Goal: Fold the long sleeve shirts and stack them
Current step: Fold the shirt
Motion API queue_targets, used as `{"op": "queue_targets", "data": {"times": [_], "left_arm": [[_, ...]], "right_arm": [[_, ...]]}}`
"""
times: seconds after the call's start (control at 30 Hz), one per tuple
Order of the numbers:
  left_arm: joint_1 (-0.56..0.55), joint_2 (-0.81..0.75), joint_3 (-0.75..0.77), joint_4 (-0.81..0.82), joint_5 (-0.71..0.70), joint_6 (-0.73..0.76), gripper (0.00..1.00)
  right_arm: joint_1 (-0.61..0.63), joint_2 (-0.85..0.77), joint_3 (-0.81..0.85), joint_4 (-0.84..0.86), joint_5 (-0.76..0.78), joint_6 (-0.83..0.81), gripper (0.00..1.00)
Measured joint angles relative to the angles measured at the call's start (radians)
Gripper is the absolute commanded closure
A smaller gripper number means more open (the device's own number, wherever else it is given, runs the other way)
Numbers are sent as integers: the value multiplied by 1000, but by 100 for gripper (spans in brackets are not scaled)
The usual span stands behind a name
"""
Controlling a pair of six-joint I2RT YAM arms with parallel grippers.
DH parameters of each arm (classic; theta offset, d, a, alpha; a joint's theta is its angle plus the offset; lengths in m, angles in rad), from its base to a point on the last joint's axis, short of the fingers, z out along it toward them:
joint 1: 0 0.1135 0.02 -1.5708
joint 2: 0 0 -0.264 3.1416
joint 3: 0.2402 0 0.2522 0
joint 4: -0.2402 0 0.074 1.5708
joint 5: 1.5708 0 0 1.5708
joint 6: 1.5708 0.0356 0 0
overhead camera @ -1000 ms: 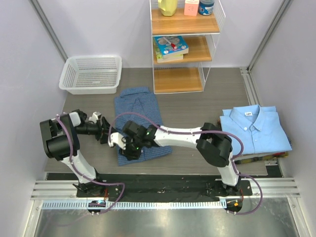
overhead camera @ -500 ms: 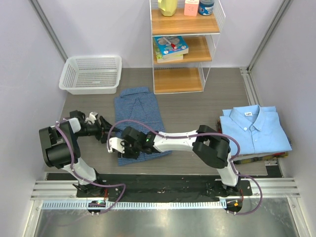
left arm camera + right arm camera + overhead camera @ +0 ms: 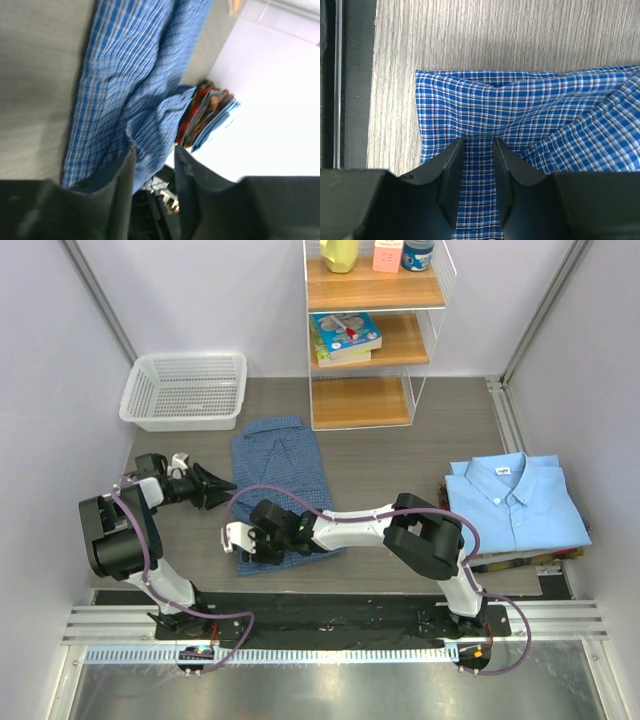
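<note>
Checked dark blue cloth fills the middle left of the overhead view: the dark blue checked shirt [image 3: 285,480] lies flat on the wood-grain surface [image 3: 400,460] as a long narrow panel. Its sides are already turned in, its far end points at the shelf unit [image 3: 370,340], and its near end lies lower left of centre. The light blue shirt [image 3: 515,502] sits folded at the right of the frame with its collar and white neck label showing, well apart from the checked one. A white mesh basket [image 3: 185,390] stands at the upper left. The right fingers [image 3: 250,540] are part open over the near left corner of the checked shirt; the wrist view shows a gap between them, with the cloth lying unpinched beneath. The left fingers [image 3: 218,487] sit at the shirt's left edge, about halfway along it. They are narrow, with cloth showing near their tips in the wrist view, but I cannot tell whether they have hold of it. The step in hand looks like the crosswise fold of this shirt; stacking is not yet done. The next move likely calls for a sure hold at both points, then lifting the near hem and carrying it toward the far end without pulling the layers beneath out of line. With no corner surely pinched, the hem could skew.
</note>
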State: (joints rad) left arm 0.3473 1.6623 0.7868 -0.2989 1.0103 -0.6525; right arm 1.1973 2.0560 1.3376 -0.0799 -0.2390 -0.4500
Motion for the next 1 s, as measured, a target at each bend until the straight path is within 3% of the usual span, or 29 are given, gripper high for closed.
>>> {"op": "queue_targets", "data": {"times": [0.17, 0.23, 0.37, 0.63, 0.8, 1.0], "left_arm": [[-8, 16, 35, 113, 4, -106, 78], [-10, 16, 45, 146, 8, -137, 78], [5, 12, 85, 92, 0, -104, 48], [61, -107, 7, -188, -74, 45, 43], [27, -113, -51, -237, -88, 51, 43], [5, -74, -51, -162, -67, -8, 57]], "right_arm": [[-8, 0, -1, 2, -14, 0, 64], [-11, 0, -1, 2, -20, 0, 64], [-18, 0, -1, 2, -28, 0, 64], [-24, 0, -1, 1, -37, 0, 64], [-27, 0, -1, 0, -45, 0, 64], [-29, 2, -1, 2, -52, 0, 65]]}}
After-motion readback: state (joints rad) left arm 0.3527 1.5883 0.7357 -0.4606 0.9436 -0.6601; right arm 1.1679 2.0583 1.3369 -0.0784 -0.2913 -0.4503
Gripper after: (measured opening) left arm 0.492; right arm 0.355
